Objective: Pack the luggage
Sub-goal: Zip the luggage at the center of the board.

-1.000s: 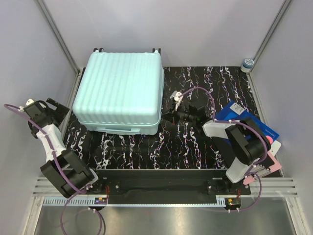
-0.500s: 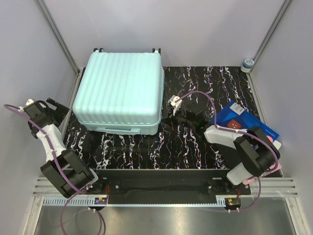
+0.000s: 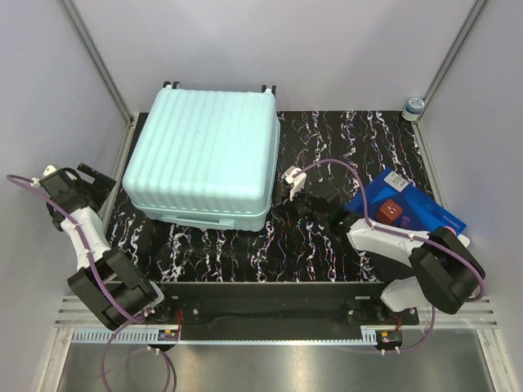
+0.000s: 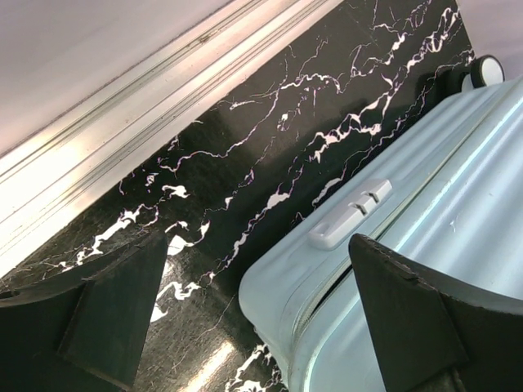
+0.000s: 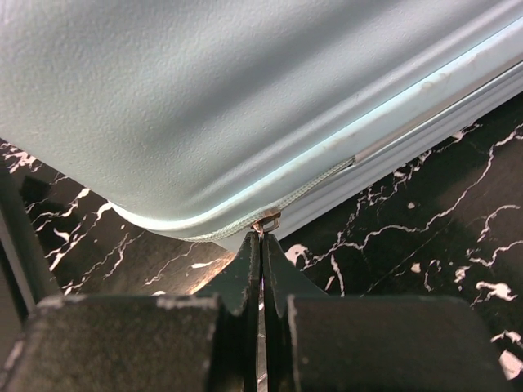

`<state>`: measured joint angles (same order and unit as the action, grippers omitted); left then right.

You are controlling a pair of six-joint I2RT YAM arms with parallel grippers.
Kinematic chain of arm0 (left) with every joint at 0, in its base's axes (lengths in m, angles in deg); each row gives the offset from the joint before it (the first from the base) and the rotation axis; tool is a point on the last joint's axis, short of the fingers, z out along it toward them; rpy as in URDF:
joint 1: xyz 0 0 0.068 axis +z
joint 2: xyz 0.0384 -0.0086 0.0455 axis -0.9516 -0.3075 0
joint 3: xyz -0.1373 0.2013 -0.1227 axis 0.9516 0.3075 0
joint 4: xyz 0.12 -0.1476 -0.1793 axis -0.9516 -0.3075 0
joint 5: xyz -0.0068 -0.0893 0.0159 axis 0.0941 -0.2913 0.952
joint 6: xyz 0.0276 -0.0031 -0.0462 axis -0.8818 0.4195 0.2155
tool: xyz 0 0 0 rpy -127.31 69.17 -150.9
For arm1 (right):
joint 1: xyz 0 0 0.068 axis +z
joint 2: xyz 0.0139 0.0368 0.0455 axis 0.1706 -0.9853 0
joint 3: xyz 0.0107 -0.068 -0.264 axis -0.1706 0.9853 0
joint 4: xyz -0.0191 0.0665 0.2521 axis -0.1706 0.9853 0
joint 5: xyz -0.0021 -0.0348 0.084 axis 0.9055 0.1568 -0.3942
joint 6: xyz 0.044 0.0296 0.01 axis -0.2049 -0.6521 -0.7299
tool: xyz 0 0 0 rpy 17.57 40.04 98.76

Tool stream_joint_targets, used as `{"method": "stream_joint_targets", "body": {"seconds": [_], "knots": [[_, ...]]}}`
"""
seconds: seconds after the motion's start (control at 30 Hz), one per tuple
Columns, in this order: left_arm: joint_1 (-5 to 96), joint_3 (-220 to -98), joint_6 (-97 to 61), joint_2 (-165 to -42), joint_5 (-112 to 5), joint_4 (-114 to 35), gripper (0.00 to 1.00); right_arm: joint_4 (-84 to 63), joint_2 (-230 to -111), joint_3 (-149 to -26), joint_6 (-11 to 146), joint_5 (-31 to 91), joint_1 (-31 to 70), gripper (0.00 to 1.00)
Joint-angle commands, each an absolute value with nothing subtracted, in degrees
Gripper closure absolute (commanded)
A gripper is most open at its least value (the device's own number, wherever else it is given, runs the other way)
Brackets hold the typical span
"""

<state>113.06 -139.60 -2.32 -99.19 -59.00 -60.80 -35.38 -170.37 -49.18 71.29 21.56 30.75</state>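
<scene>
The luggage (image 3: 203, 155), a mint-green ribbed hard-shell suitcase, lies closed on the black marbled mat (image 3: 343, 147), wheels towards the back. My right gripper (image 3: 279, 206) is at its near right corner. In the right wrist view the gripper (image 5: 261, 238) is shut on the small metal zipper pull (image 5: 267, 220), just under the curved shell (image 5: 204, 98). My left gripper (image 3: 91, 183) hangs open at the table's left edge, apart from the case. In the left wrist view its fingers (image 4: 257, 245) frame the case's corner (image 4: 425, 245) and side latch (image 4: 350, 213), touching nothing.
A flat blue box (image 3: 413, 208) with a small brown-red item (image 3: 391, 211) on it lies at the right, beside the right arm. A tape roll (image 3: 414, 106) stands in the back right corner. Grey walls and metal posts close in the mat on three sides.
My right gripper has slid nearer along the case's right side to its near corner, holding the zipper pull. The case has turned and shifted slightly. The left arm is still.
</scene>
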Motion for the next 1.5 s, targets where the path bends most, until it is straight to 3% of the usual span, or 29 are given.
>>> {"method": "stream_joint_targets", "body": {"seconds": [0.0, 0.33, 0.67, 1.03, 1.17, 1.47], "knots": [[113.4, -139.06, -1.66, -98.53, -60.63, -57.16, 0.01, -31.29, -165.8, -47.61, 68.04, 21.68, 33.24, 1.0], [117.44, -140.02, 0.8, -101.94, -58.96, -57.77, 0.01, -19.96, -168.69, -54.8, 63.03, 34.15, 33.33, 1.0], [118.59, -138.53, 1.95, -104.5, -54.57, -57.95, 0.01, -22.76, -165.8, -52.7, 60.83, 34.25, 33.42, 1.0], [109.81, -137.91, -0.78, -104.68, -47.62, -59.27, 0.01, -17.13, -161.49, -52.88, 61.79, 38.91, 33.24, 1.0], [101.74, -138.26, -2.45, -105.47, -45.42, -61.02, 0.01, -16.08, -159.82, -52.27, 61.88, 39.96, 33.24, 1.0], [90.92, -135.98, -0.69, -103.28, -49.19, -62.0, 0.01, -11.51, -153.05, -49.63, 64.69, 44.01, 32.8, 1.0]]}}
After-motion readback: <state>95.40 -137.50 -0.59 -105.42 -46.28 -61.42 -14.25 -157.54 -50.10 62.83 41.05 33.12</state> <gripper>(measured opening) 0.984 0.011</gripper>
